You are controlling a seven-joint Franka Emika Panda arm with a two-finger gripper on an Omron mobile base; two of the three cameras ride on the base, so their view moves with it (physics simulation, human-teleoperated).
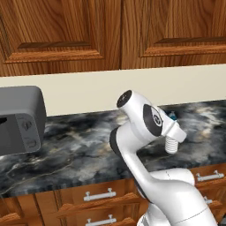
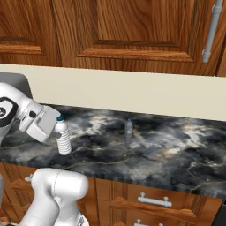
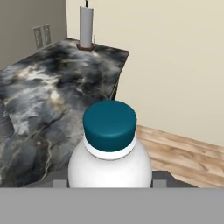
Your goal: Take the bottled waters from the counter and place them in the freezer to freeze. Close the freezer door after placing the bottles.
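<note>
In the left base view, the white arm was seen bent over the black marble counter (image 1: 79, 150), with a ribbed white water bottle (image 1: 171, 144) hanging below the wrist and a glimpse of its blue cap above. A grey microwave (image 1: 20, 119) was seen at the left on the counter, and wooden drawers with silver handles (image 1: 99, 194) were seen below the counter edge.

In the right base view, the gripper (image 2: 56, 128) was seen clamped on the upper part of that bottle (image 2: 63, 137), which was held upright with its base just above the counter near the front edge. A second bottled water (image 2: 128, 130) was seen standing farther back on the counter, well apart from the first.

In the hand view, the held bottle's blue cap (image 3: 109, 124) and white shoulders were seen between the fingertips. A paper towel roll (image 3: 86, 22) was seen upright at the far corner of the counter.
</note>
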